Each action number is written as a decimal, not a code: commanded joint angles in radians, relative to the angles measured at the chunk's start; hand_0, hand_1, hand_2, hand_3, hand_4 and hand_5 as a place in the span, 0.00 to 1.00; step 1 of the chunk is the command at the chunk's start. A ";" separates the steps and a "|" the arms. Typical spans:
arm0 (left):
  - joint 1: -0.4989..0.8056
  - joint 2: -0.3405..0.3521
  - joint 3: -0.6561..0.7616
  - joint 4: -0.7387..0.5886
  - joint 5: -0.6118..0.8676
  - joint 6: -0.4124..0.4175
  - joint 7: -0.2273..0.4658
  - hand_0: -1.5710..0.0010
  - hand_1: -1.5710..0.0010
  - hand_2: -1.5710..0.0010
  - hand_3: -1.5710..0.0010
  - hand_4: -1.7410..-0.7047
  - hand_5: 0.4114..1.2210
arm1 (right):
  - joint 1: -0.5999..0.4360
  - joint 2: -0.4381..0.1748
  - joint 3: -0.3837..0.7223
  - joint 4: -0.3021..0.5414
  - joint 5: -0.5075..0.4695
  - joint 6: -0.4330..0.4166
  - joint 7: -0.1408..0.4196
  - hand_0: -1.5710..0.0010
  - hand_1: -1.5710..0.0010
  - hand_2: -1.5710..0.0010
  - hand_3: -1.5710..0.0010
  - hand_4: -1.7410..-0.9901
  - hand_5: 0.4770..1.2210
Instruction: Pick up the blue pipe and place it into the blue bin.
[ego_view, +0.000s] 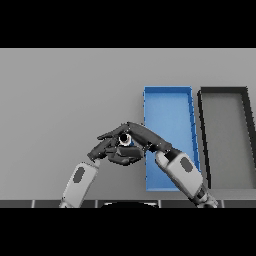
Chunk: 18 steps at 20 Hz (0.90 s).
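Right hand (142, 136) and left hand (112, 150) both curl around the small blue cylindrical pipe (126, 139), beside the blue rectangular bin (168, 95).

pipe (125, 139) between both hands — left of the bin (168, 97), tray (223, 91) rightmost.

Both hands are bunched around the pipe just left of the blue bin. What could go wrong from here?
1. Only the end of the blue pipe shows between the left hand and right hand, so the grip can't be verified; it may slip when lifted.
2. The hands touch and could snag when separating.
3. The black bin sits directly beside the blue bin; overshooting could drop the pipe there.
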 joint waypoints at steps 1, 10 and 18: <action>0.000 -0.001 0.000 0.011 -0.007 0.003 0.009 0.98 0.98 0.99 0.99 0.79 0.09 | -0.016 -0.003 -0.018 -0.004 -0.025 -0.010 0.016 0.00 0.00 0.00 0.00 0.00 1.00; -0.017 0.001 0.012 0.014 0.012 -0.012 0.047 1.00 1.00 1.00 1.00 0.81 0.03 | -0.376 -0.104 -0.280 0.073 -0.338 -0.120 0.114 0.00 0.00 0.00 0.00 0.00 1.00; -0.001 0.003 0.002 0.000 -0.002 -0.006 0.042 1.00 1.00 1.00 1.00 0.82 0.00 | -0.451 -0.307 -0.453 0.300 -0.246 -0.183 0.090 0.00 0.00 0.00 0.00 0.00 1.00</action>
